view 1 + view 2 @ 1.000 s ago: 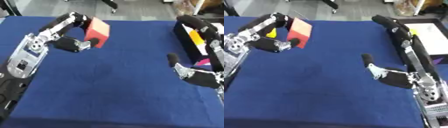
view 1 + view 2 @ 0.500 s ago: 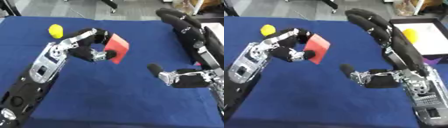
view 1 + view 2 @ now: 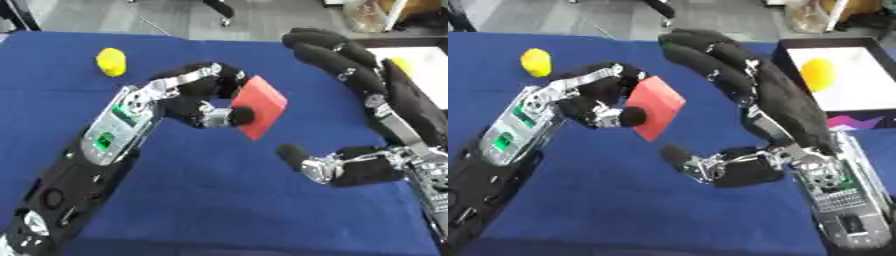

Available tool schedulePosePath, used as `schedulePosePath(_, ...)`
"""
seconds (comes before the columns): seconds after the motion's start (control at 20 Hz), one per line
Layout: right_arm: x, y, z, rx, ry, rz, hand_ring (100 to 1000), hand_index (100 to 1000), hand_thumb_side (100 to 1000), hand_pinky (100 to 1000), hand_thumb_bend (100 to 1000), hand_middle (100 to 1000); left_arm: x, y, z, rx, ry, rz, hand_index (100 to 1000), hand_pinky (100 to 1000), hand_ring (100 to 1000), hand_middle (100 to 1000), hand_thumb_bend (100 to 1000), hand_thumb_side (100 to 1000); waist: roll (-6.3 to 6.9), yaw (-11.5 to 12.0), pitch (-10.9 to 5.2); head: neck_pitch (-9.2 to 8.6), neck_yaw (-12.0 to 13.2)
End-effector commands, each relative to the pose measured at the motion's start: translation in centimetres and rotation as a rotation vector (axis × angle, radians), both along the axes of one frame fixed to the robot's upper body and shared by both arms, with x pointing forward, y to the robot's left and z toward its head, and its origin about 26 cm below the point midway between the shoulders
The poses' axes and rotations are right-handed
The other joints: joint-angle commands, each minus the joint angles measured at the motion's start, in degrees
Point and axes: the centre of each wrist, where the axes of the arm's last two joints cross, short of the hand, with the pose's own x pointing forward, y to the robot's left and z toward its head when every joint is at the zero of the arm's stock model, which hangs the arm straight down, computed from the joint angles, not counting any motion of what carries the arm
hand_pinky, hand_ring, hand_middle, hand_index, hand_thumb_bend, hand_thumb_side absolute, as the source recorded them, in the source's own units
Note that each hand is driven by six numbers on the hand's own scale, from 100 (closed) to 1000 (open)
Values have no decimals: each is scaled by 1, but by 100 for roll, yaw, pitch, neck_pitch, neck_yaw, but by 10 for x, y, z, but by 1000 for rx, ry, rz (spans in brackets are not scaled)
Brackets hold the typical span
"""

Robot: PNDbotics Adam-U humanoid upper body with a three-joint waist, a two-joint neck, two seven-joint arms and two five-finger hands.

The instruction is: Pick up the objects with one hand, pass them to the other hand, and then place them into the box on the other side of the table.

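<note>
Box (image 3: pixel 833 107), white inside, sat at the table's right edge on the blue cloth (image 3: pixel 210 200), a yellow object (image 3: pixel 818 74) within it. Right hand (image 3: pixel 750 95) was spread open, fingers straight, just beside the red block. Left hand (image 3: pixel 206 102) pinched that red block (image 3: pixel 261 106), tilted, above mid-table. Another yellow object (image 3: pixel 111 62) lay far left.

**A:** so what's different from a second ago?

**B:** the left hand (image 3: pixel 206 102) carries the red block (image 3: pixel 260 106) in from its own side toward the middle, and tilts it further over. The right hand (image 3: pixel 750 100) swings in from the far side, fingers spread, and now sits just beside the block with its thumb under it.
</note>
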Motion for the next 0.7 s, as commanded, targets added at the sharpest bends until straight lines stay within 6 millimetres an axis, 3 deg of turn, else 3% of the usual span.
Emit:
schedulePosePath(0.05, -4, 1, 9, -20, -23, 40, 951, 992, 286, 959, 304, 908, -2, 3, 15, 49, -60, -47, 645, 773, 555, 498, 456, 444, 7, -16, -78, -14, -18)
schedulePosePath(0.7, -4, 2, 10, -95, 15, 96, 940, 987, 153, 951, 223, 896, -5, 5, 31, 182, -136, -142, 673, 792, 580, 520, 446, 434, 13, 1, -85, -14, -48)
